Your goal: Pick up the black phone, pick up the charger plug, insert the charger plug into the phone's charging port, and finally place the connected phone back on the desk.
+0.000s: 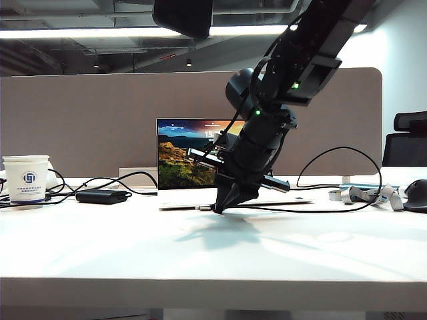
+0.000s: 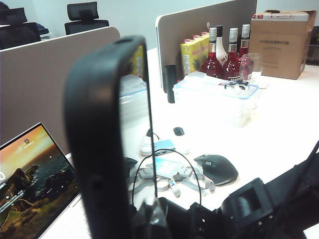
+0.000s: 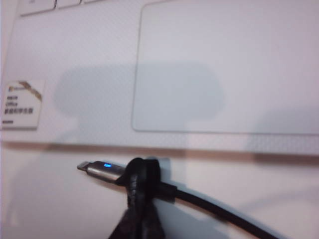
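Now we lift our right gripper, pinched shut on the silver-tipped charger plug of the thin black rubbery cable at lower centre, straight off the smooth white desk by the laptop. Our left gripper, closed on the glossy black slab phone, holds it upright at left of its view; its charging port is hidden.
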Robot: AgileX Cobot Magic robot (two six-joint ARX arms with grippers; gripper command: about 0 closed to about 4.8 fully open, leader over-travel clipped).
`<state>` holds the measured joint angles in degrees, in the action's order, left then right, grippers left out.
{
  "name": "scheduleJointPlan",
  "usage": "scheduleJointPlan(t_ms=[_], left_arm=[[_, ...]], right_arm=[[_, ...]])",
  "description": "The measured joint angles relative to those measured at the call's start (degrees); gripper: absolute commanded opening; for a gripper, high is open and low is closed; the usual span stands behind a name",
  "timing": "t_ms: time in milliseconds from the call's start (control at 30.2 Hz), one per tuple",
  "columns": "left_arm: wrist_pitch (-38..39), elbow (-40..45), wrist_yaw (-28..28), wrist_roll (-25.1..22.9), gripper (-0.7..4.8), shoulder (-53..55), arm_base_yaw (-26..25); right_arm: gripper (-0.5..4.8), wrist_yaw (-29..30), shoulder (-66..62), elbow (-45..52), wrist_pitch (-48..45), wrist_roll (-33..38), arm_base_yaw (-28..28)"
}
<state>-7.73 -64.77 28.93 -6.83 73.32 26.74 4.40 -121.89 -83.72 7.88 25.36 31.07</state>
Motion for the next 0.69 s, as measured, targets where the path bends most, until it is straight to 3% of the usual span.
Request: scheduleJointPlan(t_ms=[430, 695], left_arm=[[-0.02, 0.0, -0.96, 0.02, -0.06, 0.0, 0.0], [0.0, 0.0, -1.03, 0.02, -0.06, 0.0, 0.0]], right_arm=[[-0.08, 3.96, 9.25, 0.11, 10.62, -19.52, -2.75], [-0.07, 7.82, 12.39, 0.11, 21.24, -39.74, -6.75]])
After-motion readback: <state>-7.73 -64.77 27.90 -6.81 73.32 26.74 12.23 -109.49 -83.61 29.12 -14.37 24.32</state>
